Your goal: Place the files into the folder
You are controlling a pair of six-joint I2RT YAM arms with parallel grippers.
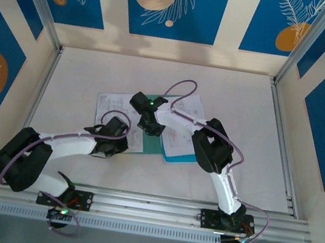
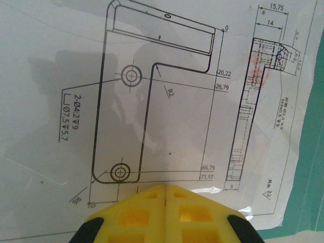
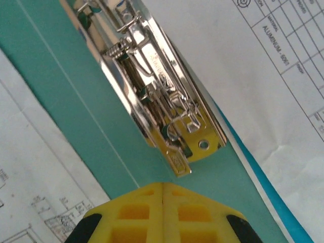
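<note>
**Item: folder (image 3: pixel 61 101), teal, lying open and flat at the middle of the table (image 1: pixel 245 110).** A metal clip (image 3: pixel 157 101) is fixed along its spine.

**Files:**
- A white drawing sheet (image 2: pixel 61 101) on the left side, with teal showing past its right edge.
- More white sheets (image 1: pixel 184 125) on the right side.
- A blue sheet (image 3: pixel 268 192) whose edge peeks out from under the right-hand sheets.
- None of them looks caught under the clip.

**Left gripper (image 2: pixel 164 200):** fingers pressed together, holding nothing, poised over the lower part of the left drawing sheet.

**Right gripper (image 3: pixel 163 197):** fingers pressed together, holding nothing, over bare teal.

**Key relation:** in the right wrist view the clip lies straight ahead of the right fingertips. Its near end is just beyond them, and its long axis slants away up and to the left. The right arm is the nearer one to the clip. The left arm is the nearer one to the loose left sheet.
</note>
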